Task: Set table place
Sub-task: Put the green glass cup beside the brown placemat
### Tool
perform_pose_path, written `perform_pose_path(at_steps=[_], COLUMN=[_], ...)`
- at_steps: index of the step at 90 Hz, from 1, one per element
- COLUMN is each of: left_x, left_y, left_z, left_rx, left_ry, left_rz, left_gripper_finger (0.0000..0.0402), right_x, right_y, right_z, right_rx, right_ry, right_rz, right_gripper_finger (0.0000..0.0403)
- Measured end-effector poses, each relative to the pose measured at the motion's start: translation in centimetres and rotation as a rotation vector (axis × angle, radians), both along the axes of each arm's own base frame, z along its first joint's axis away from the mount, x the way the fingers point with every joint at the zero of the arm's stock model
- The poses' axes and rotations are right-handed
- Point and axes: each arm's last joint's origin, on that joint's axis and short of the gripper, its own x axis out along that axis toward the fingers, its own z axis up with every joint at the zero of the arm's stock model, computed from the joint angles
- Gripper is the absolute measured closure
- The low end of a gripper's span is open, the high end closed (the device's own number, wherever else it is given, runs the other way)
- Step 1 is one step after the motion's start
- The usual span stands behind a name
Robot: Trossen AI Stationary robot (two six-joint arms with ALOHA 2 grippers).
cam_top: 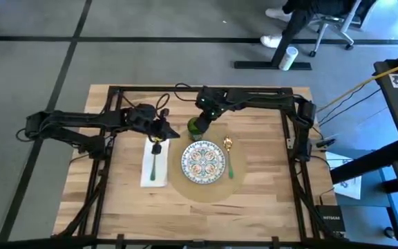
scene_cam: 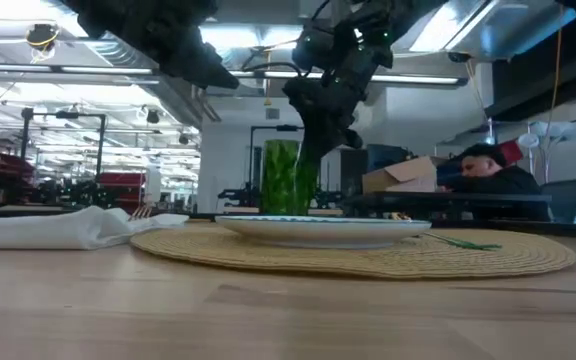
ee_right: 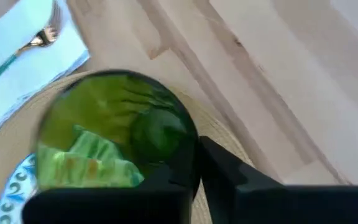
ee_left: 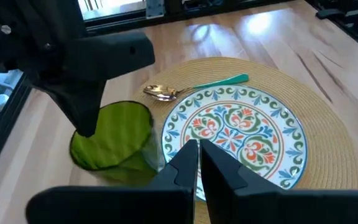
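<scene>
High view: looking down on big wooden counter (cam_top: 254, 200), hard and flat. Seeing round woven place (cam_top: 185, 190) lying mid-counter, light and bendy, best lifting by its edge. Carrying breakable painted plate (cam_top: 203, 162). Pinching smooth green cup (cam_top: 195, 126) rim with right tool (cam_top: 200, 123) by place's back edge. Hovering left tool (cam_top: 156, 143), pressed together, over soft napkin (cam_top: 147, 169).

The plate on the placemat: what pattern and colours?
The plate shows an ornate floral pattern in teal, orange-red and green on white, clearest in the left wrist view.
</scene>
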Motion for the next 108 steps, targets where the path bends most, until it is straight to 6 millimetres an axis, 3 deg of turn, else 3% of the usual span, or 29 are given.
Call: perform_pose_path(at_steps=[31,92,108], left_x=[0.0,-0.1,-0.2], left_y=[0.0,-0.1,-0.1], left_z=[0.0,-0.1,-0.7], left_rx=[-0.001,-0.005,-0.007], left_ry=[0.0,0.016,0.026], left_rz=[0.0,-0.001,-0.001], left_gripper_finger=[0.0401,0.0402,0.0402], right_x=[-0.2,-5.8,-7.3], right_y=[-0.3,-5.7,-6.2], right_z=[0.0,1.0,1.8], right_rx=[0.01,0.02,-0.017], right_ry=[0.009,0.21,0.268], right_rz=[-0.009,-0.159,-0.189], right_gripper_finger=[0.04,0.0402,0.0402])
